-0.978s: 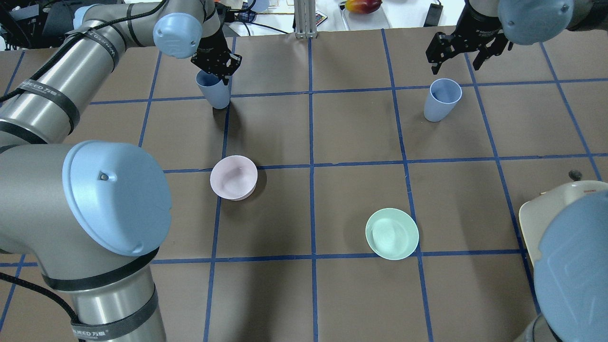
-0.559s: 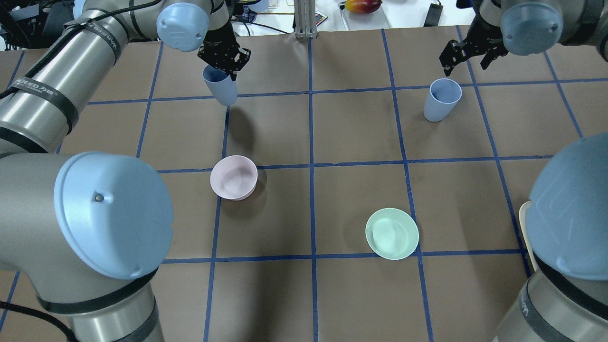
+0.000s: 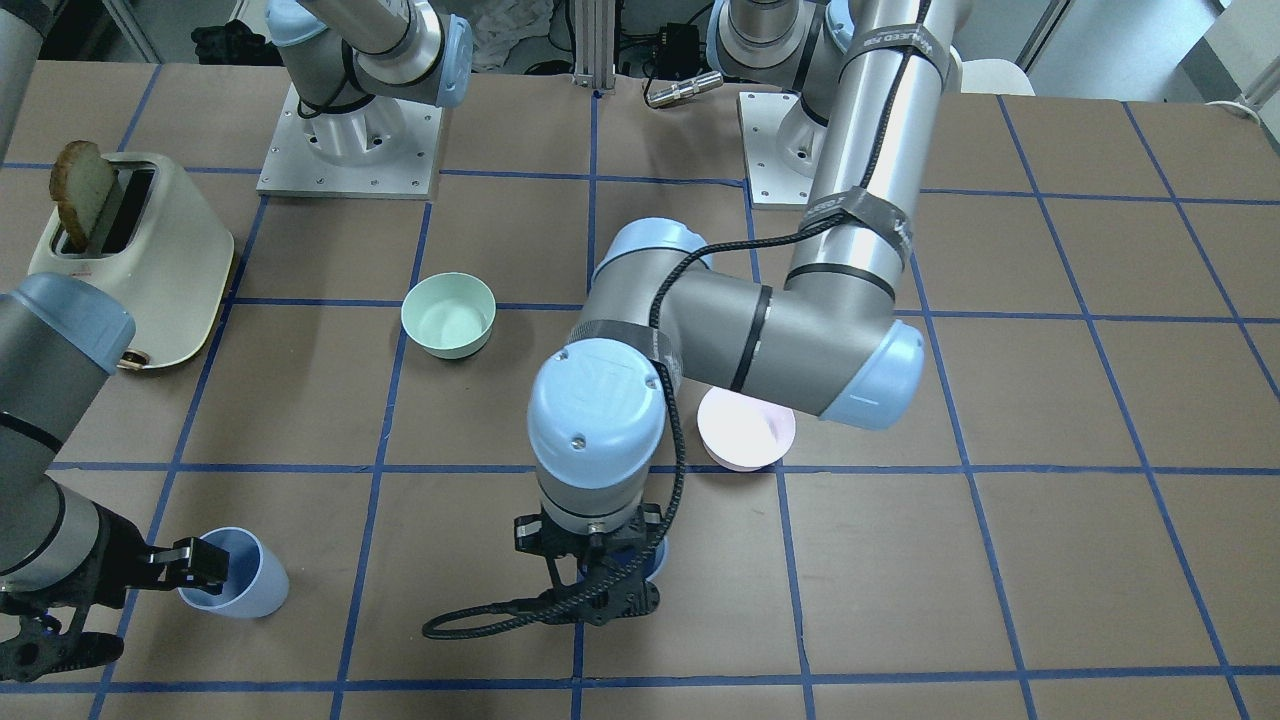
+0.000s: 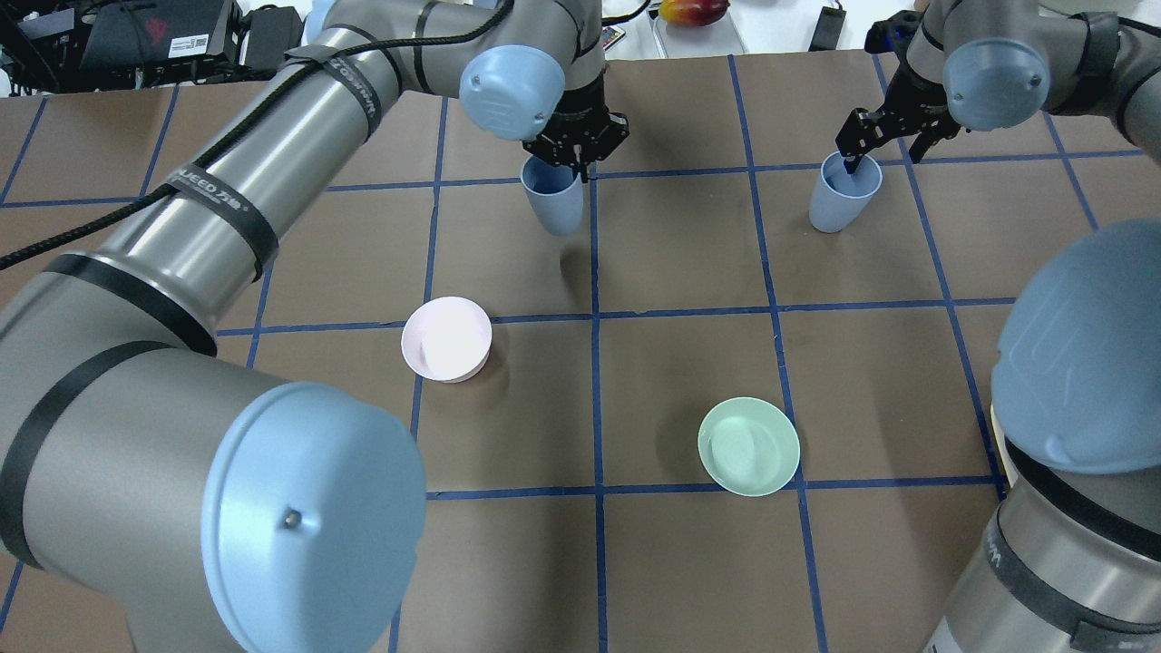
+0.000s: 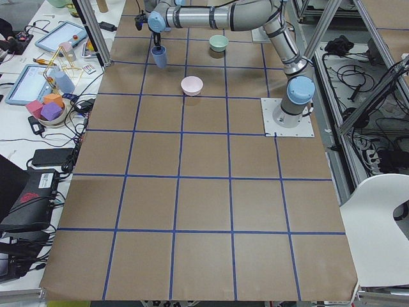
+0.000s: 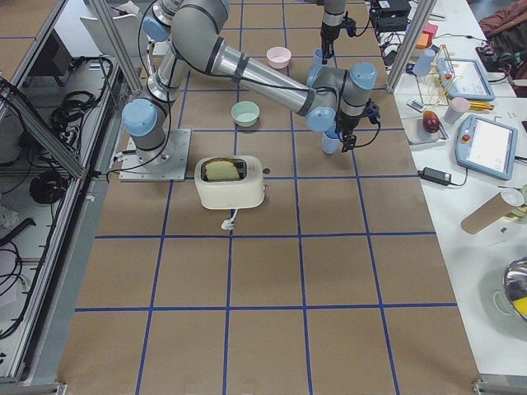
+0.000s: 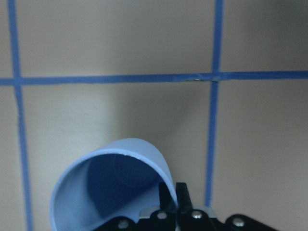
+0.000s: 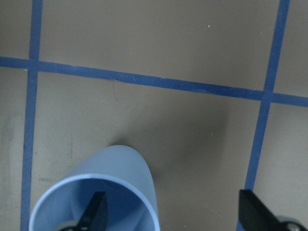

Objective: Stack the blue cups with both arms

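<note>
Nearest, by my right base: cream toaster (image 3: 150,260), rounded shell, one browned slice of bread (image 3: 82,190) standing up out of its slot.

Desk (image 4: 689,363): matte brown paper, squared off by blue tape lines.

Next out, right of centre: mint-green bowl (image 4: 748,446), wide, round, smooth, its pale inside showing. Well apart from it, a little farther and to the left: pale pink bowl (image 4: 446,338), same shape, glossy inside with a bright patch of light on it.

Farther, mid-desk: my left pincer (image 4: 573,163) is pinched tight on the rim wall of one blue cup (image 4: 555,204), one finger inside and one outside. Cup is tapered, handleless, smooth plastic, with a lighter lip and a darker blue bottom in plain view. It hangs tilted, off the paper; its shadow falls apart from it.

Far right: second blue cup (image 4: 843,195) stands upright on the desk beside a tape line. My right pincer (image 4: 884,150) is spread wide, gripping nothing; one finger dips inside the mouth, the other sits outside, well clear of the wall.

Beyond the desk edge: a red-and-yellow fruit (image 4: 694,11).
</note>
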Available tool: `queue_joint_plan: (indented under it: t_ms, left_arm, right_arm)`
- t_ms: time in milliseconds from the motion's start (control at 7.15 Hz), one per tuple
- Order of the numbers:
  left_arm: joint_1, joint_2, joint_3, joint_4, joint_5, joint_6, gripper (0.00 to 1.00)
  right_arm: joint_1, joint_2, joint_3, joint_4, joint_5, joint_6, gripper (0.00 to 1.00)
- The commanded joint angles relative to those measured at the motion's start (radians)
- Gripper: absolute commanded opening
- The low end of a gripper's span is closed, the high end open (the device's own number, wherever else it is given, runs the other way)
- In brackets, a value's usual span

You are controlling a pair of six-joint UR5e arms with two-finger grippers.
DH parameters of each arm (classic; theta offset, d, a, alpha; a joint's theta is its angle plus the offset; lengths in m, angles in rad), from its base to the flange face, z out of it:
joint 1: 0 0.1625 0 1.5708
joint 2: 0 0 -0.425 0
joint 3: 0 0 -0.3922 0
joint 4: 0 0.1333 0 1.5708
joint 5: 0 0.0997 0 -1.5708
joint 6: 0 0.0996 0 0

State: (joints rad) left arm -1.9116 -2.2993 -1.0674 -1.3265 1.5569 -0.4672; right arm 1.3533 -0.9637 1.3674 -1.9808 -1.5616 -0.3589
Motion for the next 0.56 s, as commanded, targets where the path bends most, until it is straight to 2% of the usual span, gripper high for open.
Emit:
queue_joint_plan:
  t_ms: [0, 140, 280, 419]
  left_arm:
    - [-0.058, -0.006, -0.067, 0.058, 0.002, -0.067, 0.00]
    - [-0.058, 0.003, -0.109, 0.125, 0.003, -0.054, 0.46]
    - [-0.058, 0.004, -0.132, 0.169, 0.005, -0.060, 0.99]
    - [-0.058, 0.021, -0.132, 0.174, 0.003, -0.059, 1.00]
  right_arm:
    - [-0.006, 0.011, 0.013, 0.043, 0.003, 0.000, 0.44]
    - [-0.008, 0.011, 0.013, 0.060, 0.003, 0.001, 0.28]
    - [-0.008, 0.010, 0.012, 0.094, 0.003, 0.002, 0.05]
    - [-0.009, 0.008, 0.009, 0.124, 0.003, 0.003, 0.00]
